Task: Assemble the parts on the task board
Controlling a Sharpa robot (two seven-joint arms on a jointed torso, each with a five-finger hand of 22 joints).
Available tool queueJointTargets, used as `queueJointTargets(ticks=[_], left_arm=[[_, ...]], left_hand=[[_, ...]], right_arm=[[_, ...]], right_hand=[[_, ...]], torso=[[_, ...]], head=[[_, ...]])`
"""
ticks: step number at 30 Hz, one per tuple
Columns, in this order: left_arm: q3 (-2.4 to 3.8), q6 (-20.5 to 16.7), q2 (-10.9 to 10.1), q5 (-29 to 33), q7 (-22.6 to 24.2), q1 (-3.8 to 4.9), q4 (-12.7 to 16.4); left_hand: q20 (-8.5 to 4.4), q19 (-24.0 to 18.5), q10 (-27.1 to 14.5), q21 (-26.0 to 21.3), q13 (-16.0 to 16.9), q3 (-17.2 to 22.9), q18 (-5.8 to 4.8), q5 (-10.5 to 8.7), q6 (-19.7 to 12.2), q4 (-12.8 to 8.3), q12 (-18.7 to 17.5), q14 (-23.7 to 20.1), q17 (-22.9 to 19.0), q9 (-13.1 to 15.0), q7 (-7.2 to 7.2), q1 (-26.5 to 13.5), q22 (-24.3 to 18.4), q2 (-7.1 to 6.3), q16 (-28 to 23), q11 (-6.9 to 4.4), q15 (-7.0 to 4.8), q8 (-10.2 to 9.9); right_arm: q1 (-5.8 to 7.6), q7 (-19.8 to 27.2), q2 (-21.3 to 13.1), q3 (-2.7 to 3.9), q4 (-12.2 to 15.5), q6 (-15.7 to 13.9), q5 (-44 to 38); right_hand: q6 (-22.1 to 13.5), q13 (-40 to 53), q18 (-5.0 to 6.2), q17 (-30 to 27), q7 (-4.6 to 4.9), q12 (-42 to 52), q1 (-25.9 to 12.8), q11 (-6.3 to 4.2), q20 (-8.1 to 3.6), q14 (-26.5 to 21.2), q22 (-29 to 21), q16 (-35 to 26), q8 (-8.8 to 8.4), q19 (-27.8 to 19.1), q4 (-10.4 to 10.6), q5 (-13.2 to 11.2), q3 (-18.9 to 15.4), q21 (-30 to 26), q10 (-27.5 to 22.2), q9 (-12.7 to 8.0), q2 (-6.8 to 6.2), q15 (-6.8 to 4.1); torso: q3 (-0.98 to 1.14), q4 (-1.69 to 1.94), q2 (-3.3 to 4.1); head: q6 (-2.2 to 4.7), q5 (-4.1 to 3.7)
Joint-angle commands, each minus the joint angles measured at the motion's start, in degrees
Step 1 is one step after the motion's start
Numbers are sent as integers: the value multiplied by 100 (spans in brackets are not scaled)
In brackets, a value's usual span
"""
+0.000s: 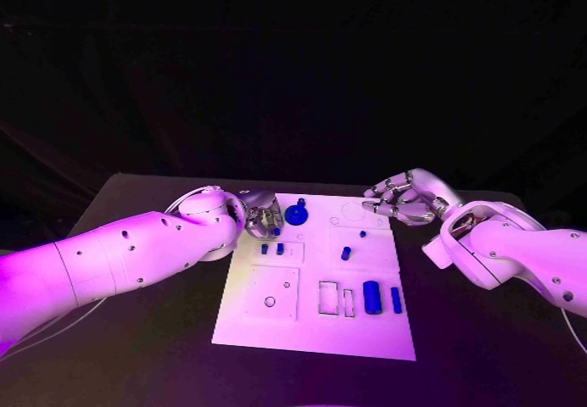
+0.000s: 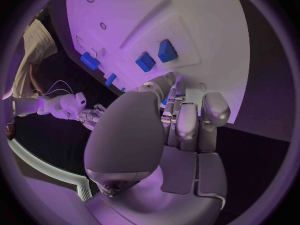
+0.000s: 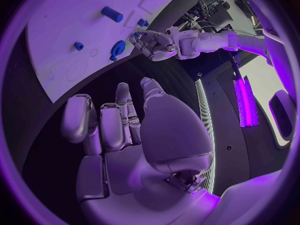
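left hand (image 1: 259, 212) fingers curled, right hand (image 1: 407, 197) fingers curled in, holding nothing, arms apart

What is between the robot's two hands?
In the head view, the far end of the white board lies between the left hand and the right hand. A blue knob-shaped part stands there, close to the left hand.

white arms (image 1: 135, 250), silver fingers (image 1: 394, 202), prob. thin cable
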Motion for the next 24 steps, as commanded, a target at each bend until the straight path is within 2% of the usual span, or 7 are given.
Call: queueJointTargets(ticks=[1,4,8,14,20,22,24], left_arm=[[3,-57,-20,17,1,2,35],[5,-103,-100,56,37,3,109],[22,-123,-248,144,69,9,230],[81,-269,-545,371,174,36,441],[146,-754,-952,1479,548,123,673],[155,-974,-1104,2021,730,165,756],[160,-1227,-1278,2690,997,202,854]], left_hand=[[3,-37,-3,-49,-15,1,-2,-2,-106,-11,-56,-44,-43,-38,-8,-39,-28,-69,-15,23,25,-30],[4,-63,-71,-78,-31,-67,6,-6,-289,23,-125,-72,-120,-109,-71,-120,-65,-144,-43,27,30,-28],[14,-89,-174,-110,-48,-155,12,-8,-367,48,-198,-95,-194,-155,-125,-172,-105,-186,-68,60,50,-15],[40,-160,-291,-185,-63,-214,33,-2,-307,30,-250,-139,-308,-175,-119,-136,-207,-171,-111,101,81,25],[29,-187,-133,-219,-23,-97,47,5,-34,-43,-142,-265,-697,-163,-14,18,-250,-64,-314,62,53,129],[25,-519,-146,-548,-22,-48,147,5,59,-61,-134,-497,-1276,-166,-3,33,-730,-64,-663,89,57,159],[22,-568,-89,-611,-6,-10,163,3,126,-72,-88,-513,-1324,-166,20,44,-805,-40,-708,83,60,182]], right_arm=[[-5,-134,5,0,-37,284,-310],[-7,-274,12,0,-124,458,-673],[-12,-407,22,0,-222,627,-1057],[-23,-581,39,-1,-288,761,-1671],[-32,-741,58,-1,-282,820,-2270],[-34,-823,67,-1,-281,838,-2527],[-37,-949,88,0,-280,872,-2872]], right_hand=[[-52,-436,69,-102,11,-506,125,27,-1,73,207,-101,37,-39,12,-131,39,-89,-42,11,-12,-27],[-33,-1102,67,-132,86,-1236,279,71,35,102,200,-142,33,-3,-24,-331,95,-123,-24,16,-70,35],[16,-1551,66,-133,73,-1702,426,129,62,113,205,-151,7,21,-113,-523,118,-139,-14,14,-168,47],[185,-2094,31,34,29,-2173,827,103,43,170,322,-13,-32,137,-288,-837,413,27,186,8,-128,24],[332,-2517,-11,163,11,-2535,1065,99,31,203,456,107,-115,238,-373,-1002,849,219,425,-18,-143,16],[372,-2711,-23,207,24,-2700,1025,110,41,209,506,152,-189,264,-359,-1020,1029,276,544,-41,-237,30],[398,-2810,-39,257,29,-2793,1020,113,44,220,558,197,-226,300,-366,-1006,1139,357,570,-50,-276,34]], torso=[[-1,-3,-3],[-4,1,-3],[1,3,-4],[4,2,0],[-1,-5,0],[1,-1,2],[-1,0,4]], head=[[2,-6],[6,-23],[14,-21],[30,-27],[47,-40],[55,-50],[60,-81]])
